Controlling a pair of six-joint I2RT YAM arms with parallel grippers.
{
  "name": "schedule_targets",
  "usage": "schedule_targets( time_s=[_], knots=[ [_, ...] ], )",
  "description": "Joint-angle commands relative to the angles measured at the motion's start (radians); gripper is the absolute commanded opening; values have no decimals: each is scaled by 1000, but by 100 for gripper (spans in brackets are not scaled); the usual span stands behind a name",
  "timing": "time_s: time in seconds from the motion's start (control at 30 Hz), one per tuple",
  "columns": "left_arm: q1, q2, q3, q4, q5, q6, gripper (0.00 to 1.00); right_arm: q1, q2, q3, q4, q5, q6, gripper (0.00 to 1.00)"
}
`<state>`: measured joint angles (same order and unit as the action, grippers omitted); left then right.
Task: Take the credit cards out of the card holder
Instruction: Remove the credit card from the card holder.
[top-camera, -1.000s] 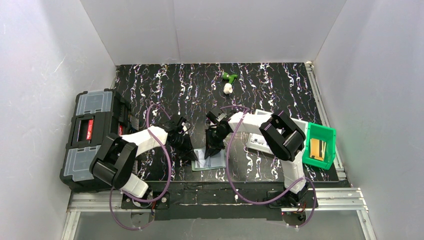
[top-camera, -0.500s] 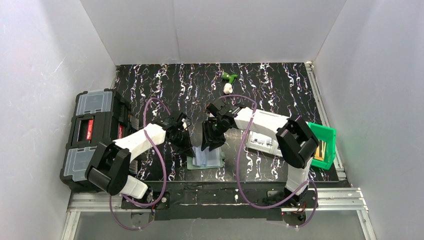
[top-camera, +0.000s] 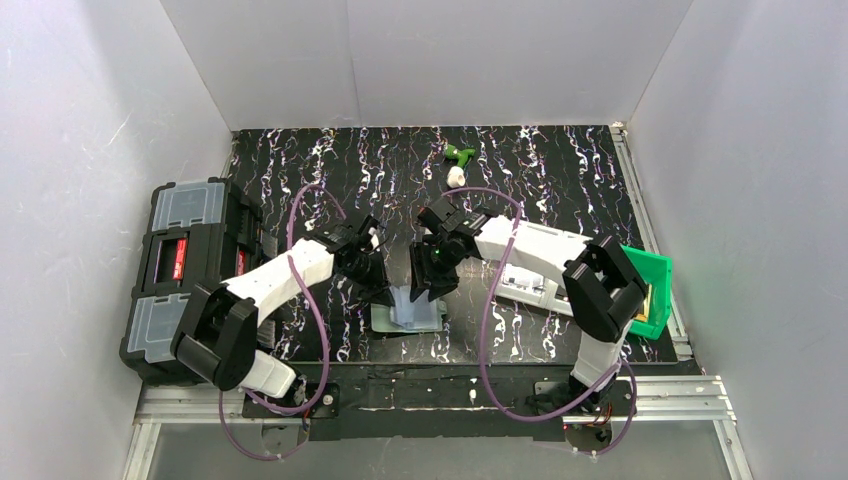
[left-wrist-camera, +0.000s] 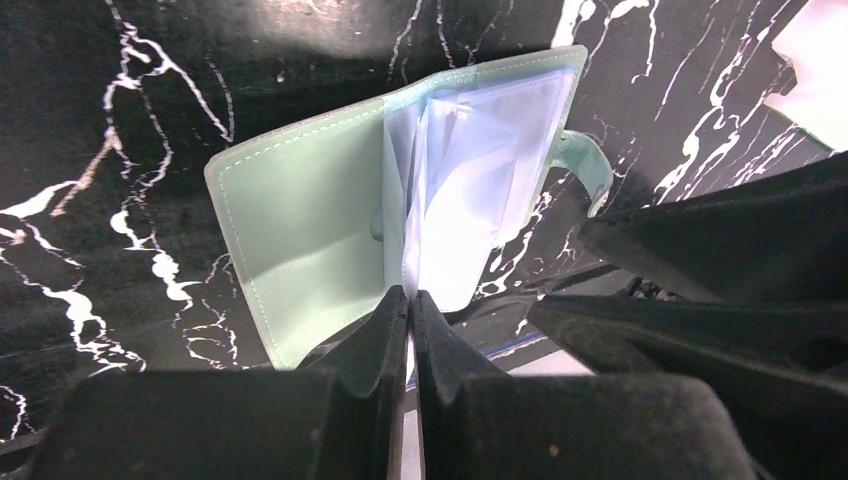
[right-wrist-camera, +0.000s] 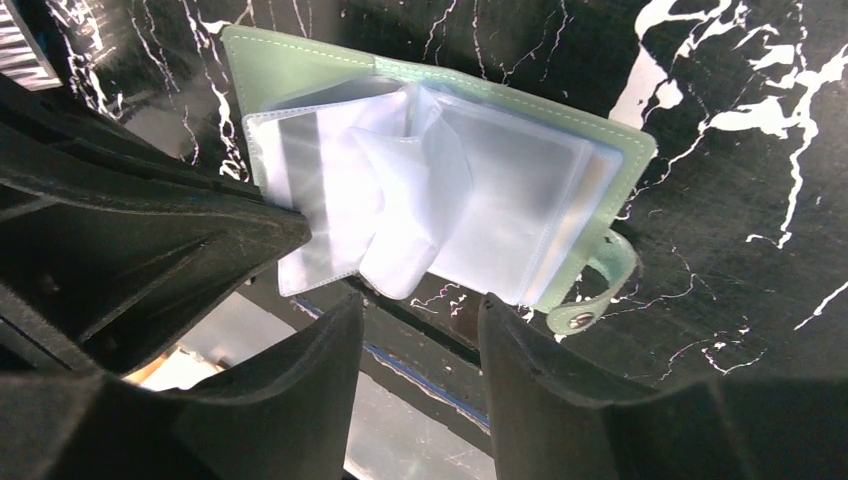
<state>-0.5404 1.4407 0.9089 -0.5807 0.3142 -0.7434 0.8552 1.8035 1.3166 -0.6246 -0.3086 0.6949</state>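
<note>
The card holder (left-wrist-camera: 300, 230) lies open on the table (top-camera: 560, 170) near its front edge, between both grippers. It is light and soft. Its clear sleeves (right-wrist-camera: 500, 190) are limp and slippery, so pin the cover and draw each card by an exposed edge. A greyish credit card (right-wrist-camera: 300, 170) may sit in one sleeve, though the view is unclear. The left gripper (left-wrist-camera: 411, 305) is clenched, apparently pinching a sleeve edge. The right gripper (right-wrist-camera: 420, 330) is released, jaws moderately apart, grasping nothing.
</note>
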Motion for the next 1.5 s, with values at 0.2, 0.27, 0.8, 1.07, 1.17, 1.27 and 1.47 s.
schedule_targets(
  time_s=[0.2, 0.27, 0.8, 1.07, 1.17, 1.27, 1.47],
  knots=[
    [-61, 81, 105, -48, -18, -57, 0, 33, -127, -153, 221, -29, 32, 57],
    [-72, 91, 124, -61, -28, -54, 0, 27, -120, -167, 227, -13, 52, 60],
    [-111, 113, 167, -115, -117, -36, 0, -8, -11, -126, 7, 190, 45, 48],
    [-114, 112, 165, -121, -121, -27, 0, -13, -26, -151, -2, 215, 47, 59],
    [-125, 108, 180, -119, -115, -16, 1, -32, -21, -185, 38, 163, 58, 54],
    [-141, 114, 198, -117, -110, -9, 8, -36, -5, -192, 77, 106, 62, 41],
    [-172, 143, 216, -107, -101, -10, 21, -36, 28, -169, 104, 59, 58, 30]
  ],
)
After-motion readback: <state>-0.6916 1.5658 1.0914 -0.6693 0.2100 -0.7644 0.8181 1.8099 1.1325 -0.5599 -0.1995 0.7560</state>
